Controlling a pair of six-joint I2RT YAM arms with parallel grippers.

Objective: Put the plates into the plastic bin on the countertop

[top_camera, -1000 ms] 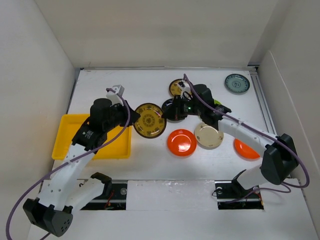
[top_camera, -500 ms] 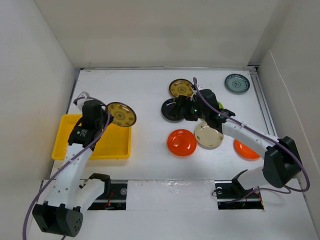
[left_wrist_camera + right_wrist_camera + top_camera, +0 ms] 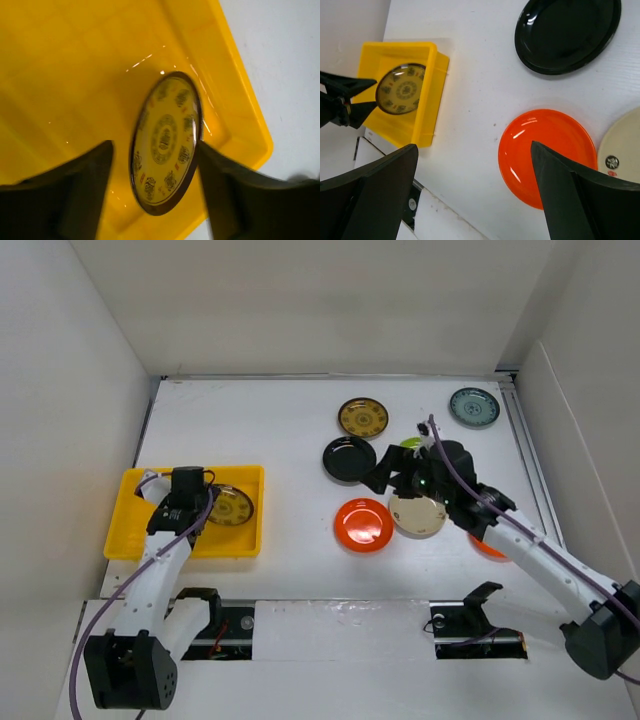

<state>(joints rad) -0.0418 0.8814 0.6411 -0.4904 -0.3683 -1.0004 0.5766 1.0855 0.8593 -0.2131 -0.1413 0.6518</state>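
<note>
Gold plate (image 3: 231, 506) moved into bin (image 3: 126, 512), seemingly released, both jaws open, seven plates (image 3: 362, 524) outside

Pretty plain setup: a white countertop (image 3: 280, 410) boxed in by a left wall (image 3: 70, 390), back wall (image 3: 320, 300) and right wall (image 3: 590, 400), all matte white. Light's soft and even, and a thin grey rail (image 3: 528, 455) runs along the counter's right edge.

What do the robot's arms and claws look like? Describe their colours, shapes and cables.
The left arm and right arm are white tubes linked by black joints. A purple cable loops loosely along each. The left claw and right claw are black, each with two broad, tapered fingers. A small green light glows near the right claw.
</note>
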